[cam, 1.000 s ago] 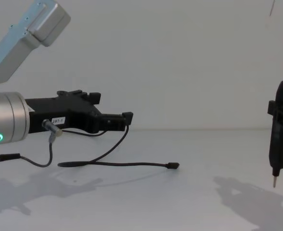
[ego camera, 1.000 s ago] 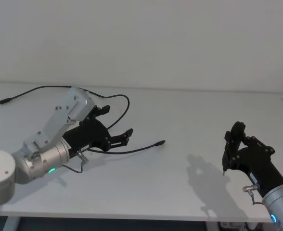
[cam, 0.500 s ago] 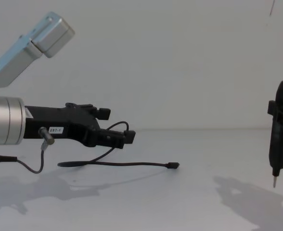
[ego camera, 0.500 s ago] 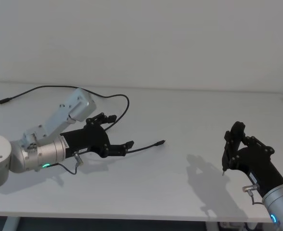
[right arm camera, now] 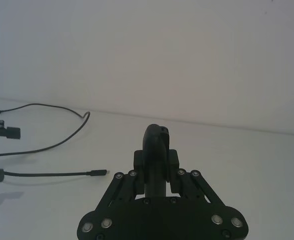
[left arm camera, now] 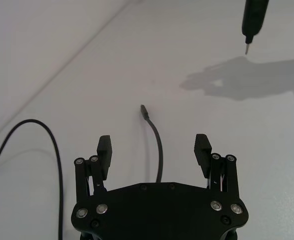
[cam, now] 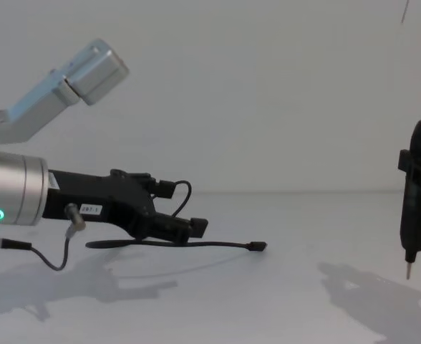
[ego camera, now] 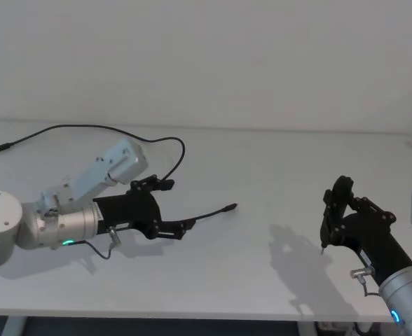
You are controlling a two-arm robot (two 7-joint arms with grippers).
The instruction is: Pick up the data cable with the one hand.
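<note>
Head view: long black two-fingered left gripper (ego camera: 180, 206) with silver wrist and green ring light, reaching low across the white tabletop (ego camera: 248, 280) from the robot's left. Jaws spread wide, nothing held, one finger on either side of the thin black data cable (ego camera: 211, 212), set that way, by the look of it, for pinching it with a plain closing. Left wrist view confirming the line-up: data cable (left arm camera: 160, 147) running up the middle of the gap, apart from both fingertips, small black plug (left arm camera: 144, 110) lying just beyond them. Chest view placing the left gripper (cam: 185, 208) close above the surface, tilted nose-down, data cable (cam: 225, 244) flat on the table beneath. Judged as the end of the approach: a little more descent, then closing. Far stretch of the cable looping away toward the back-left of the table. Slim black right gripper (ego camera: 330, 227) with thin pointed tip, upright over the right side, well apart from the cable, apparently parked out of the way; jaws closed. Bare matt white surface, soft shadows, plain white wall (ego camera: 262, 56) behind.
</note>
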